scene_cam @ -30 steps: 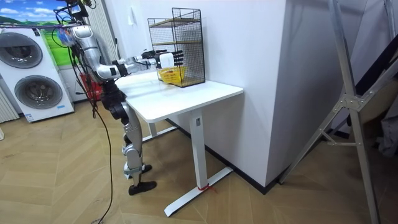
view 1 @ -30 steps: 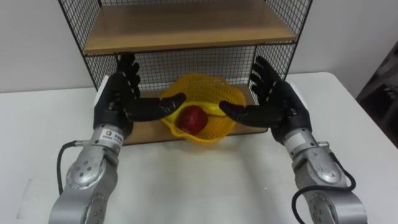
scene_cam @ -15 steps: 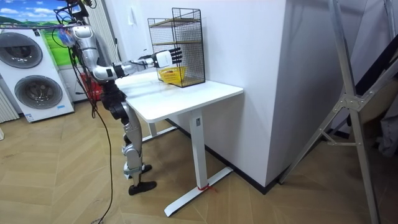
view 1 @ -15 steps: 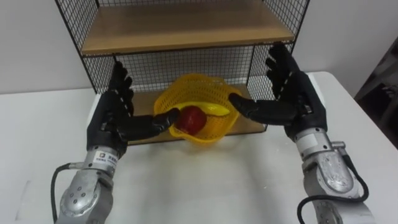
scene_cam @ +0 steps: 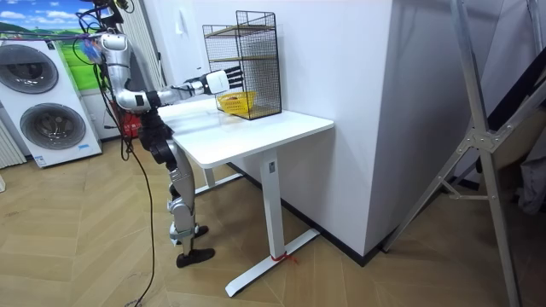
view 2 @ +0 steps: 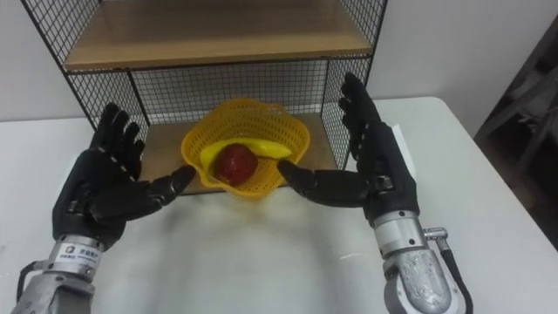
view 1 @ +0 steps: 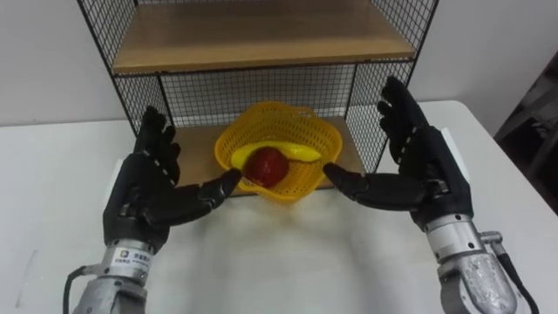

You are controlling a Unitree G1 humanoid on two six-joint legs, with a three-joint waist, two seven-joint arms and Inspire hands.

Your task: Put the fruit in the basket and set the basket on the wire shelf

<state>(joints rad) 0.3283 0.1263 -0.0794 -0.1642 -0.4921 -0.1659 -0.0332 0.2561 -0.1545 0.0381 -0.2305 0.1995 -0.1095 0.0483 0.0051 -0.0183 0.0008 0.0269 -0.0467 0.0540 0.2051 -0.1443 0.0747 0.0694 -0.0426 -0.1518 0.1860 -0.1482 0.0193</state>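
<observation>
A yellow mesh basket [view 1: 281, 141] [view 2: 248, 131] rests on the wire shelf's wooden bottom board [view 1: 196, 150], its front rim hanging over the board's edge. Inside lie a red apple [view 1: 267, 165] [view 2: 234, 163] and a yellow banana [view 1: 292, 151] [view 2: 261, 149]. My left hand [view 1: 153, 194] [view 2: 100, 192] is open over the table, left of the basket and apart from it. My right hand [view 1: 414, 170] [view 2: 370, 170] is open at the basket's right, thumb pointing toward the rim without touching it. In the room view the basket [scene_cam: 235, 103] sits in the shelf [scene_cam: 243, 64].
The black wire shelf [view 1: 261, 44] stands at the back of the white table [view 1: 288, 253], with a wooden upper board [view 2: 214, 35] above the basket. In the room view I stand at the table's front side, with washing machines [scene_cam: 43, 107] behind me.
Both hands have drawn back from the basket toward me and come away from its sides. The basket stays on the shelf's bottom board with the fruit inside.
</observation>
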